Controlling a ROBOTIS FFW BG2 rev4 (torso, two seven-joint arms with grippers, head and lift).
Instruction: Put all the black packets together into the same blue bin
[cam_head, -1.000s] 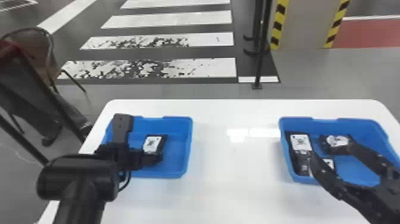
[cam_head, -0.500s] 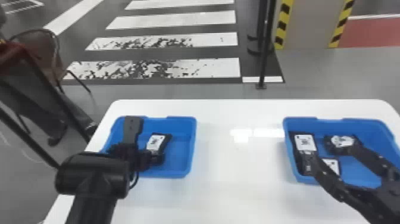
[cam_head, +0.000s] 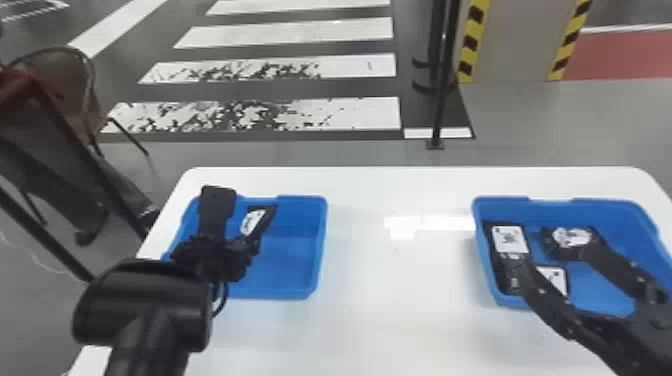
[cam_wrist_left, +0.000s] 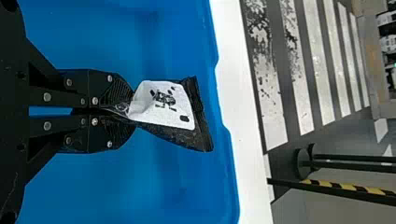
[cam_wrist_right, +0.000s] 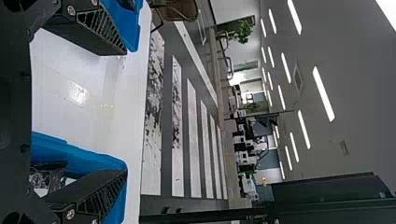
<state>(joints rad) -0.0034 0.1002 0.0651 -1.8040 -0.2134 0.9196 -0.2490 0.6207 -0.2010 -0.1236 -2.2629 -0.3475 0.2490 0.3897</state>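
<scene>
White table (cam_head: 395, 305); on it, left blue bin (cam_head: 295, 255) and right blue bin (cam_head: 620, 215), well apart. Left gripper (cam_head: 248, 242) clamped on black packet (cam_head: 255, 222), over left blue bin. Right gripper (cam_head: 544, 252) spread wide at right blue bin, black packets (cam_head: 509, 239) (at least three) inside.

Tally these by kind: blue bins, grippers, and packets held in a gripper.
Blue bins: 2 (left bin, right bin)
Grippers: 2 (left gripper, right gripper)
Held packets: 1 (black packet, in the left gripper)
Total: 5
</scene>
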